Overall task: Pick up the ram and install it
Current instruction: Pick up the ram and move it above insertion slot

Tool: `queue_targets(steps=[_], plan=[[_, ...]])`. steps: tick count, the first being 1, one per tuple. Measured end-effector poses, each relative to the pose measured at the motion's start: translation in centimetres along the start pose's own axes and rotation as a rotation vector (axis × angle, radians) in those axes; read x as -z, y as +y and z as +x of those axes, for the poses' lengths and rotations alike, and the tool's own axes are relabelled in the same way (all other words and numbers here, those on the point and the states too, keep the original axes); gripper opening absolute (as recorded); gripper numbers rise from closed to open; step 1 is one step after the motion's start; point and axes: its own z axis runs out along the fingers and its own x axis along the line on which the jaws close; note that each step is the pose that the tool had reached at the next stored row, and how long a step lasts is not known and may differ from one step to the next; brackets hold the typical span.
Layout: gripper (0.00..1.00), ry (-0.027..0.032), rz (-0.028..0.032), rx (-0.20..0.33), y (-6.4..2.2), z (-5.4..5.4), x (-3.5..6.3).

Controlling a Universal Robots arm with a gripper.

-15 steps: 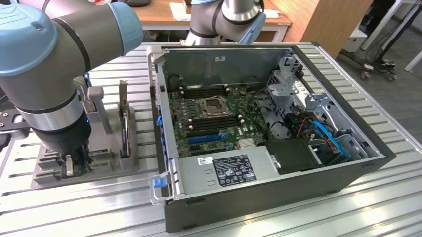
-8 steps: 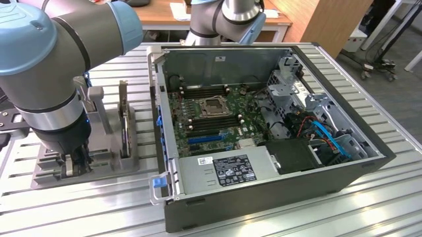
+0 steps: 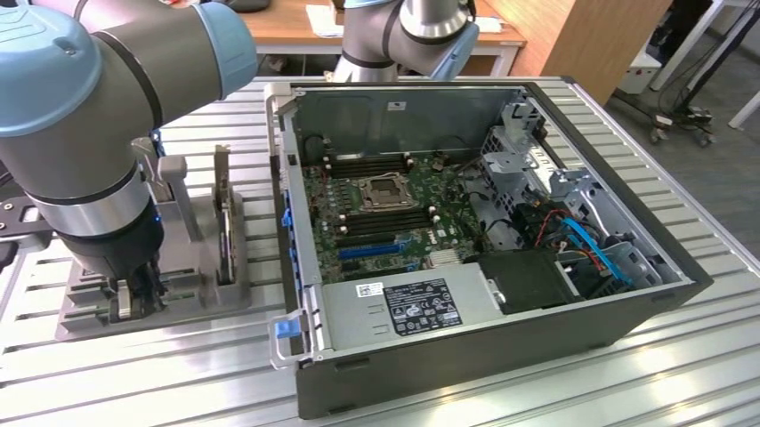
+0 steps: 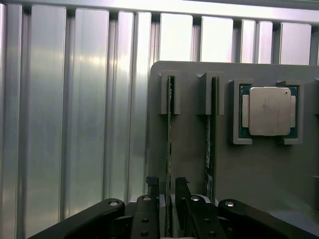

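Note:
The ram is a thin green stick standing on edge in a slot of the grey holder. A second stick like it stands in the neighbouring slot. My gripper is lowered over the middle of the first stick, one dark fingertip on each side of it with a narrow gap, so it is open and straddling the board. In the exterior view the gripper points down into the holder at that view's left, beside the open computer case.
A processor chip rests in a pocket of the holder beside the sticks. A dark expansion card stands upright in the holder. Inside the case, the motherboard's long memory slots flank the processor socket. The table is ribbed aluminium.

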Motion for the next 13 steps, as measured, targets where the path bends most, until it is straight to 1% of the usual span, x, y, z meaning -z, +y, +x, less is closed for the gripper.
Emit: queue_targets(steps=[5, 10, 13], plan=[[0.26, -0.0001, -0.0001, 0.000, 0.01, 0.00, 0.37], [0.26, -0.0002, 0.0000, 0.000, 0.01, -0.01, 0.38], [0.26, 0.0000, -0.0003, 0.000, 0.01, 0.00, 0.22]])
